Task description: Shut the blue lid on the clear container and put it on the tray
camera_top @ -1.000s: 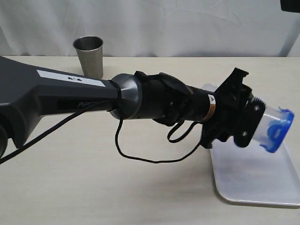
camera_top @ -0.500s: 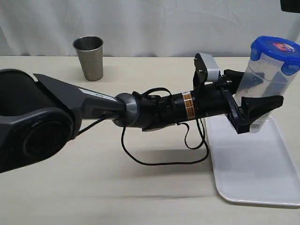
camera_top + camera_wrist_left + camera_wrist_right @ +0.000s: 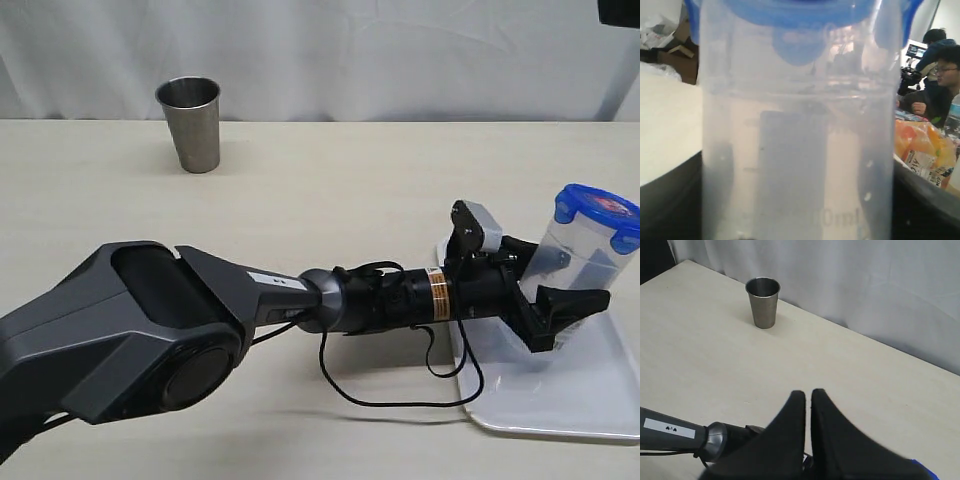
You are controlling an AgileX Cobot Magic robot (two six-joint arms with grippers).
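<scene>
Exterior view: left arm stretches over the table toward the right
Left gripper: jaws set either side of the clear container, gripping it upright
Blue lid: seated on the container's mouth (side flaps folded down)
Tray: beneath the container, whose base a finger hides; contact cannot be told
Right gripper: jaws pressed together
Steel cup: at the table's back, well apart

Pale, wood-grained surface. Bears a steel cup standing upright toward the far left, well apart from the tray, white and raised-rimmed, lying flat at the near right.
</scene>
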